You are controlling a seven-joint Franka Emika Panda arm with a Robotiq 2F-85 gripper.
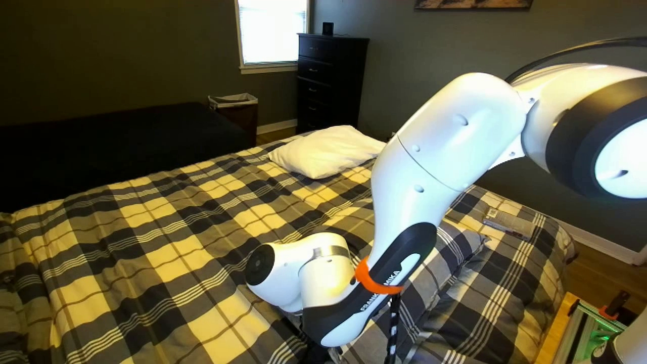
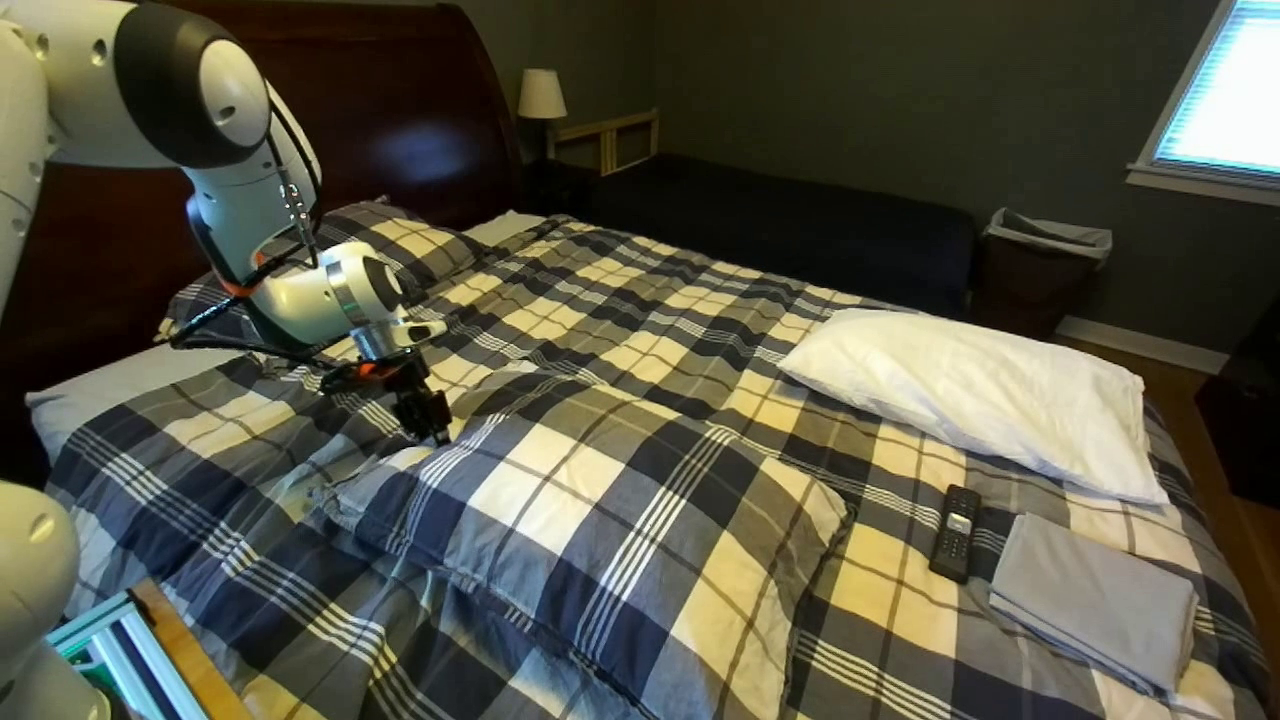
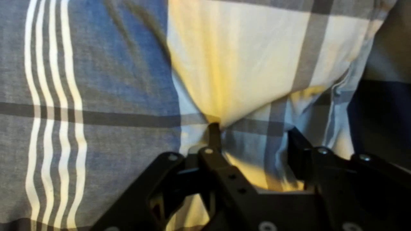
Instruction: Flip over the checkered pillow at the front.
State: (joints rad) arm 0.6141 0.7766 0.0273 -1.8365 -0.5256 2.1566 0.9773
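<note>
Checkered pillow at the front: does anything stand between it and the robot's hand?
Nothing visible does. In the wrist view, a fingertip of the hand meets the checkered pillow, whose fabric creases there. In an exterior view, the black handset and folded grey cloth lie off the pillow's opposite side.

My arm [image 1: 457,136] is glossy white and rounded, dotted with small round fittings [image 1: 418,188]. In an exterior view, at three o'clock, a thick black ring [image 1: 573,146] circles a white joint cap [image 1: 627,156]; a black cable [image 1: 632,42] arcs at two. At five, an orange band [image 1: 366,278] wraps me beside lettering [image 1: 393,277], partly legible: "FRANK", "MIKA". A silver collar [image 1: 331,251] shines at six. My fingers [image 3: 298,150] are black, with pale screw heads [image 3: 267,226] at five o'clock in the wrist view.
</note>
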